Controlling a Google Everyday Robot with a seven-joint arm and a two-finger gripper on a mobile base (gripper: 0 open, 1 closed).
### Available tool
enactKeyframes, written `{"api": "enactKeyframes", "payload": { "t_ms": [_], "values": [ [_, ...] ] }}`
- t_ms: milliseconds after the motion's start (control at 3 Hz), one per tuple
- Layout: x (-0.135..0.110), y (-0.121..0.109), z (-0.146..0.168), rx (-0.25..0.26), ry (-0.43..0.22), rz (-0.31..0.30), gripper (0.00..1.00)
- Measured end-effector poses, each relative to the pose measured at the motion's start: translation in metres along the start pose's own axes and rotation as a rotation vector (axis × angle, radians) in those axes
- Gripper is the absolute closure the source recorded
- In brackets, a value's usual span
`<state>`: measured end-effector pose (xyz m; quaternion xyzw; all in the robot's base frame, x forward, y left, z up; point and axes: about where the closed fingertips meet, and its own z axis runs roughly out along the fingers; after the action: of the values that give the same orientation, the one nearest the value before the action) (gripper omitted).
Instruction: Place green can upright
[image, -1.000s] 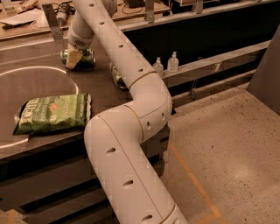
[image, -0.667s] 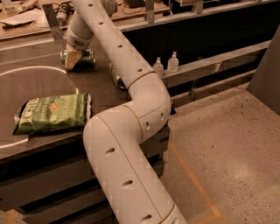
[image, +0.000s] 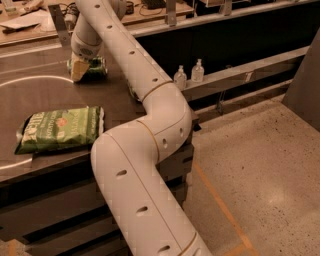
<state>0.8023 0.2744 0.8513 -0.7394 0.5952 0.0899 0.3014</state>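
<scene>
Nearer and left of the pincer (image: 78, 71): green chip bag (image: 60, 129) flat on the desk (image: 30, 95). Pincer pointed down at the desk's far side; released or clenched, cannot tell. Against its right: green can (image: 98, 66), lying sideways. Right and nearer: white arm (image: 150, 107), elbow sharply bent, forearm stretched up-left.
</scene>
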Motion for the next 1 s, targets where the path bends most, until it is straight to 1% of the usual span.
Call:
{"api": "enactKeyframes", "payload": {
  "t_ms": [333, 667, 1000],
  "values": [
    [0.002, 0.001, 0.001, -0.004, 0.012, 0.001, 0.56],
    [0.001, 0.001, -0.005, 0.002, 0.039, -0.003, 0.79],
    [-0.003, -0.004, -0.021, 0.025, 0.049, -0.009, 1.0]
  ]
}}
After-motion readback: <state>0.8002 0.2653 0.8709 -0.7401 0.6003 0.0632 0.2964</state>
